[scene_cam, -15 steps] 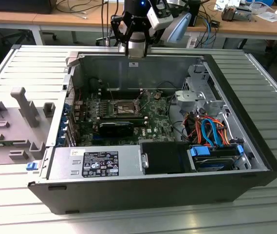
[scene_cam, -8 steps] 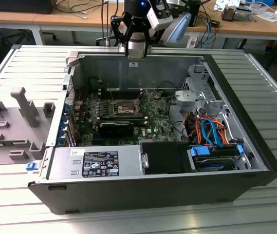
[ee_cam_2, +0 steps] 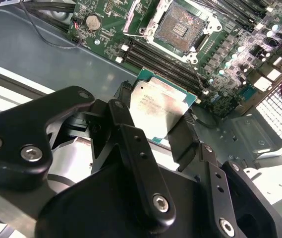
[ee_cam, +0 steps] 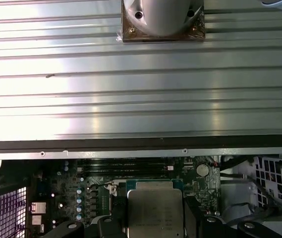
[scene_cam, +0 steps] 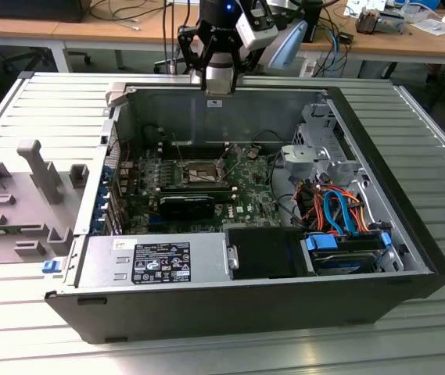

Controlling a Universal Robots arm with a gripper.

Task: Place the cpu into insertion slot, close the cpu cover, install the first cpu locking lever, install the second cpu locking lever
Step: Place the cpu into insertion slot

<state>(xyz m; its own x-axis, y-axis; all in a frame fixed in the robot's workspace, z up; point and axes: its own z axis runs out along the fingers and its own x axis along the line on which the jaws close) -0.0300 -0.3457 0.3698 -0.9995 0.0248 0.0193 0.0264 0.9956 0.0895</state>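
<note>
Ribbed worktop [scene_cam: 42, 101] is carrying an open computer case [scene_cam: 206, 312]; over its far edge in the exterior view, the gripper [ee_cam_2: 155, 118] is clamping the cpu [ee_cam_2: 161, 99].

Case [scene_cam: 245, 308] open on top: clear drop to the insertion slot [scene_cam: 197, 172] mid-board, w/ black memory sticks [scene_cam: 195, 187] just beside it. Drive cage [scene_cam: 320, 148] & cables [scene_cam: 339, 207] crowd the exterior view's right, power supply [scene_cam: 156, 262] walls the near side. Back wall [scene_cam: 230, 109] stands close by the gripper [ee_cam_2: 155, 113] gripping the cpu [ee_cam_2: 160, 101].
</note>
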